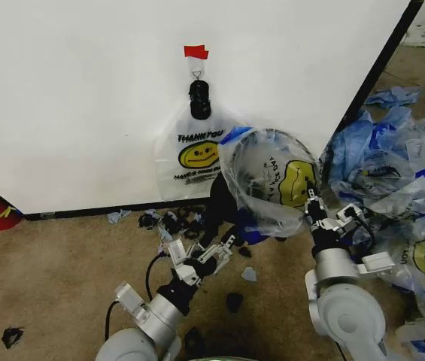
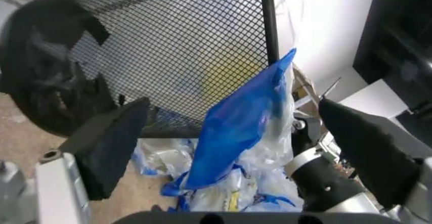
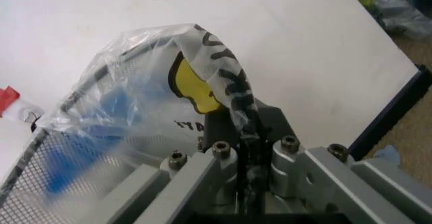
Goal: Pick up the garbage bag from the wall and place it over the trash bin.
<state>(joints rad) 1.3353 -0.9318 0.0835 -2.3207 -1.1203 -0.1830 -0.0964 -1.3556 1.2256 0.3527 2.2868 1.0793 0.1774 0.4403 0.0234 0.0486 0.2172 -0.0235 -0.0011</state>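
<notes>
Garbage bag (image 1: 272, 184), thin crinkled translucent film over black mesh trash bin (image 2: 175, 47); right gripper (image 3: 246, 133) jaws clamped on it, left gripper (image 2: 236, 133) jaws apart.

Garbage bag (image 1: 268, 180) thin glossy translucent plastic; trash bin (image 2: 182, 47) black mesh, probably metal; wall (image 1: 69, 98) matt.

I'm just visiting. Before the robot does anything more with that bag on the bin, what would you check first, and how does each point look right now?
1. Garbage bag open over the trash bin rim: ok, its mouth is spread wide around the top.
2. Right end effector gripping the bag edge: ok, its fingers are shut on the plastic.
3. Left end effector free: ok, open, with a blue handle hanging between its fingers, not pinched.
4. Bag pulled down all round the rim: cannot tell, the far side is hidden.
5. Another bag hangs on the wall hook: ok, untouched.
6. Floor around the bin: not ok, scraps and loose bags lie close by.
</notes>
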